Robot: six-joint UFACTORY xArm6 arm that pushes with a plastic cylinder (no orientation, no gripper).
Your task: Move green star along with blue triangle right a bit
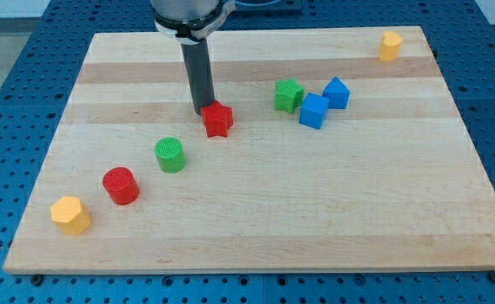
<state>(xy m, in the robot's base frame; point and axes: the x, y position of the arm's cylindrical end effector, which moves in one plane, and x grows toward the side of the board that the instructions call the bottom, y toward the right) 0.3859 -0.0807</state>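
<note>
The green star point(288, 95) lies right of the board's middle, near the view's top. The blue triangle point(336, 92) lies to its right, with a blue cube point(313, 111) between and slightly below them, close to both. My tip point(203, 112) is down on the board at the upper left edge of a red star point(218, 120), and seems to touch it. The tip is well to the left of the green star, about a hundred pixels away.
A green cylinder point(170, 154), a red cylinder point(121, 186) and a yellow hexagon block point(70, 214) run diagonally toward the bottom left. A small yellow block point(389, 46) sits at the top right corner of the wooden board point(256, 219).
</note>
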